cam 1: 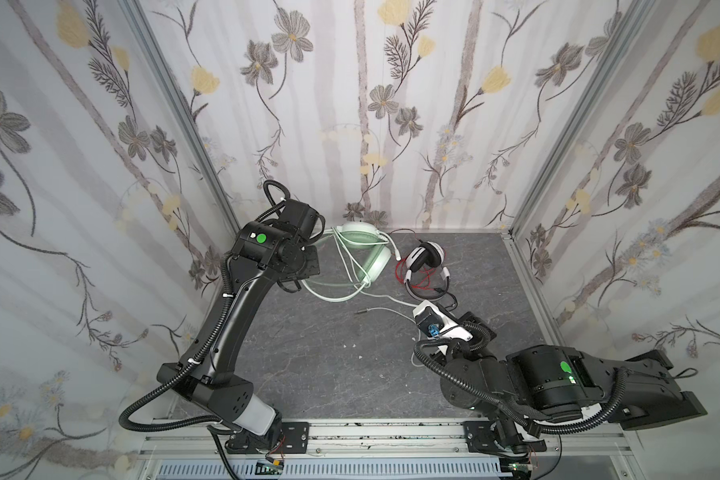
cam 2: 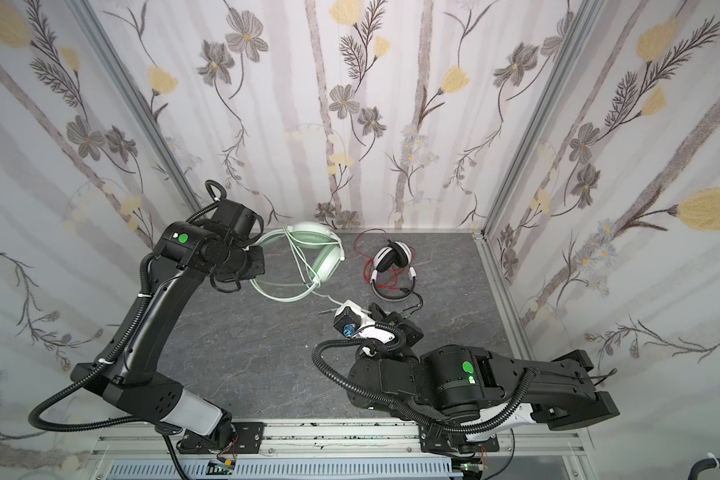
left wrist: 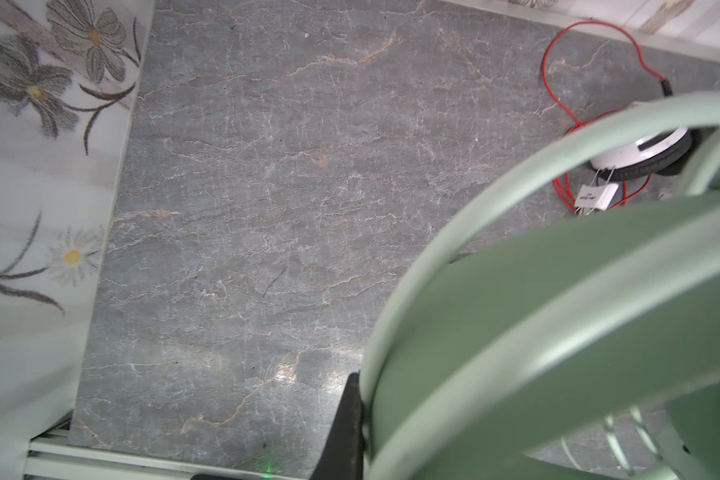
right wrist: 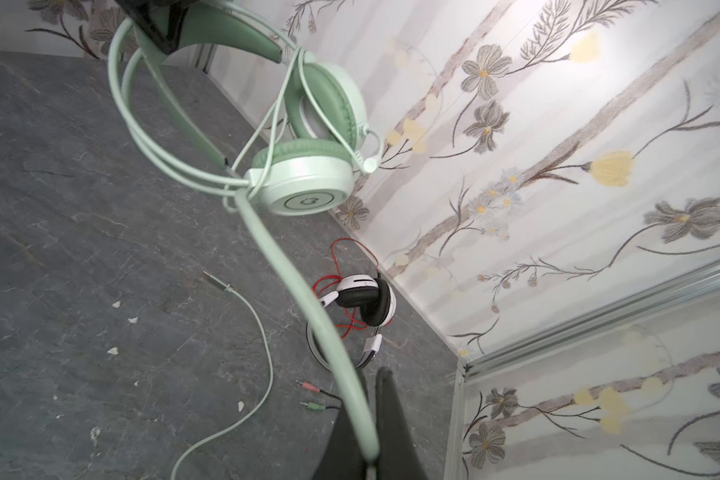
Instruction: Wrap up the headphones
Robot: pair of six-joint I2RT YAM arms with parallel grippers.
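The mint-green headphones [cam 1: 366, 249] hang just left of the middle in both top views, up off the gray table [cam 1: 308, 374] — your left gripper [right wrist: 159, 29] is clamped on the headband [right wrist: 225, 37]. Your right gripper [right wrist: 368, 419] pinches their pale cord [right wrist: 292, 282], lower and to the right. The white-and-black headphones [cam 1: 427, 259] lie on the table right of middle, red cord [right wrist: 334, 253] looped around them.
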